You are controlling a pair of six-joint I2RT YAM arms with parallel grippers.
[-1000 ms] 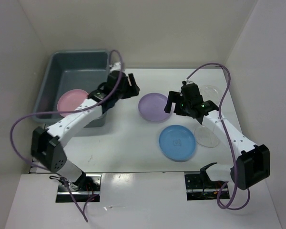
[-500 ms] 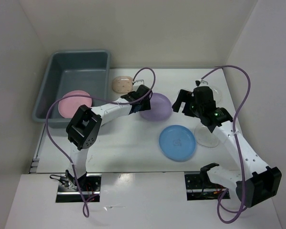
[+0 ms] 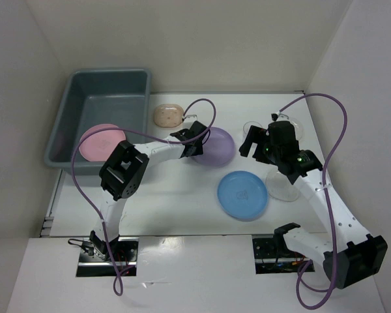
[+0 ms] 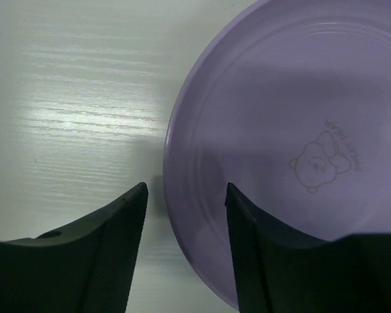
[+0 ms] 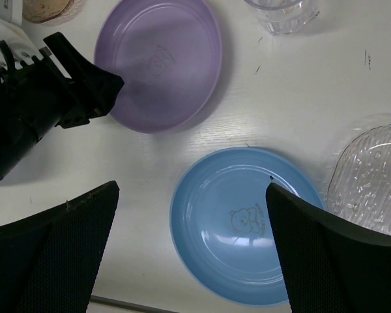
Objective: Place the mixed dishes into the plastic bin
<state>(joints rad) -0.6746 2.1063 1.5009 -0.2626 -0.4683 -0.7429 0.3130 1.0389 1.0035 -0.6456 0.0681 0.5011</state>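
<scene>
A purple plate (image 3: 216, 145) lies mid-table. My left gripper (image 3: 194, 145) is open at its left edge; in the left wrist view (image 4: 186, 195) one finger is over the table and the other over the purple plate (image 4: 293, 117), with the rim between them. My right gripper (image 3: 255, 142) is open and empty, held high over the table behind the blue plate (image 3: 242, 194). The right wrist view shows this gripper (image 5: 190, 189), the blue plate (image 5: 244, 225) and the purple plate (image 5: 159, 62). The grey-blue bin (image 3: 72, 104) stands at the back left with a pink plate (image 3: 99, 142) at its near end.
A beige dish (image 3: 168, 115) sits right of the bin. A clear cup (image 3: 251, 128) stands behind my right gripper, and a clear plate (image 3: 285, 186) lies right of the blue plate. Another clear plate (image 3: 293, 125) lies at the back right. White walls close in both sides.
My left arm has swung from the bin across to the purple plate's left edge, and the plate has slid slightly right. My right gripper has drawn back to the right, away from the purple plate.
</scene>
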